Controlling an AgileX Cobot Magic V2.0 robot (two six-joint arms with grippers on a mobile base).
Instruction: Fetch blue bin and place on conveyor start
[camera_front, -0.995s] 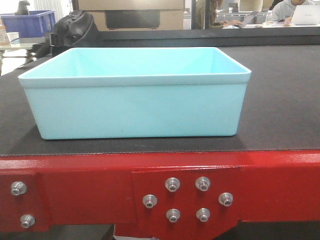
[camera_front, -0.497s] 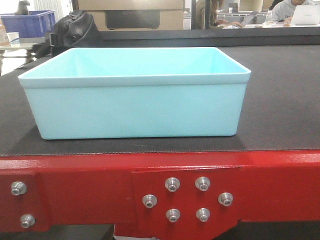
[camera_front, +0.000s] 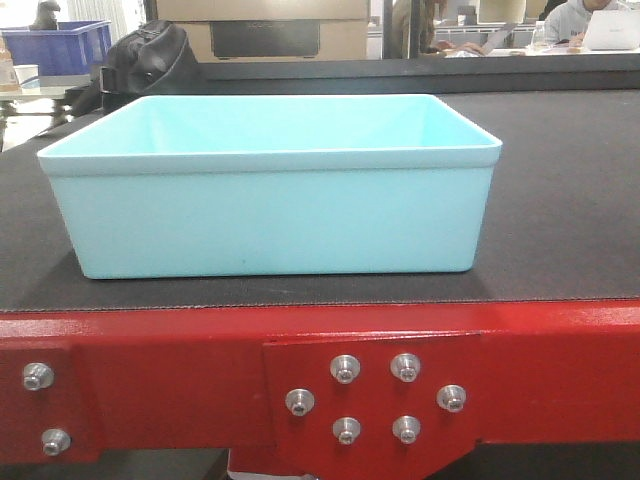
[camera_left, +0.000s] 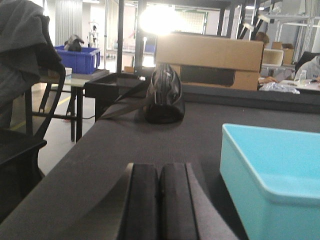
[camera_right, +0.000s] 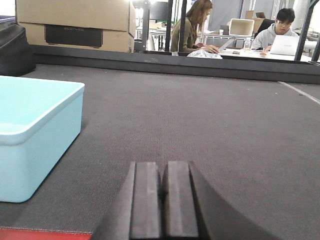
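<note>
as the front-facing view looks across the belt, the blue bin (camera_front: 268, 190) sits upright and empty on the conveyor start (camera_front: 560, 200), close to the near edge of the dark grey belt, just above the red frame (camera_front: 150, 370) with its plate of silver bolts (camera_front: 375, 398); behind the bin a black bag (camera_front: 150, 55) lies at the far left, and a dark blue crate (camera_front: 60, 42) stands further back. from the left wrist view, the left gripper (camera_left: 159, 200) has its two black pads pressed together with nothing between them, low over the belt, and the bin is to its right, near but not touching; the black bag is ahead on the belt, with a large cardboard box (camera_left: 209, 59) behind it. from the right wrist view, the right gripper (camera_right: 162, 200) is also closed on nothing, its pads touching each other, and the bin stands to its left, apart from it, on the belt near the red edge; two people (camera_right: 235, 25) sit at desks in the background.
</note>
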